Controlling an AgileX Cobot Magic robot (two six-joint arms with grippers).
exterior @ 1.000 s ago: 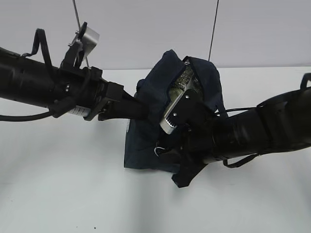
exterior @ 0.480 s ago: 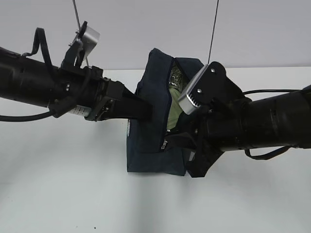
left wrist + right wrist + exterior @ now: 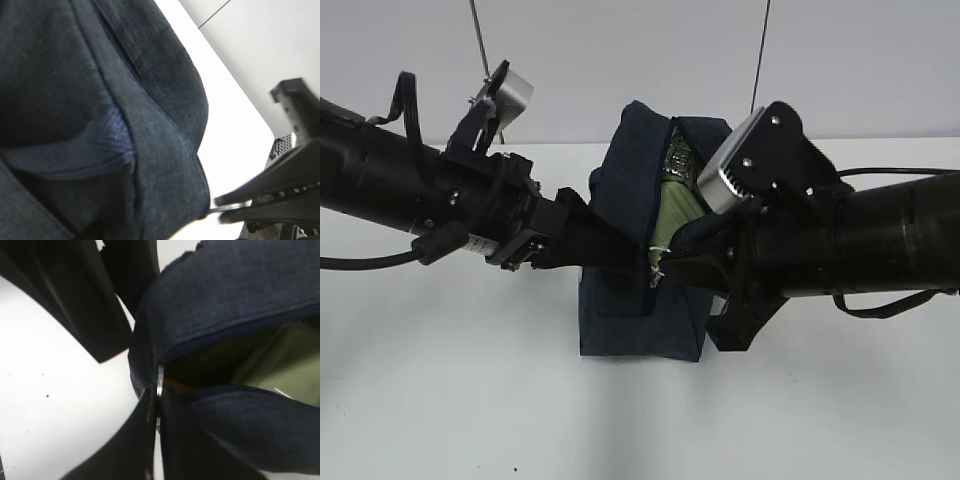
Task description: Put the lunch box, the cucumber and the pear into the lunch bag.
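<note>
**Inspector A:** Two grippers are at the boxy dark navy fabric lunch bag (image 3: pixel 640 290), which stands upright on the white table (image 3: pixel 450 400). We find the right gripper (image 3: pixel 156 405) clenched on the metal ring pull (image 3: pixel 159 382) at the end of the zipper opening. The left gripper (image 3: pixel 600 240) presses against the bag's side wall; it is open, not clamped.

**Inspector B:** Contents?

**Inspector A:** We see the pale sage-green lid of the lunch box (image 3: pixel 672 215) through the open mouth, with silver lining (image 3: pixel 680 158) above it. The cucumber and the pear do not show in any view; whether they lie inside is unclear.

**Inspector B:** Handling?

**Inspector A:** We judge the fabric soft and slack: it folds and bulges under contact, so the wall gives poor purchase. The ring is small, stiff and likely slippery. We advise bracing the bag beside the zipper while the ring is held.
</note>
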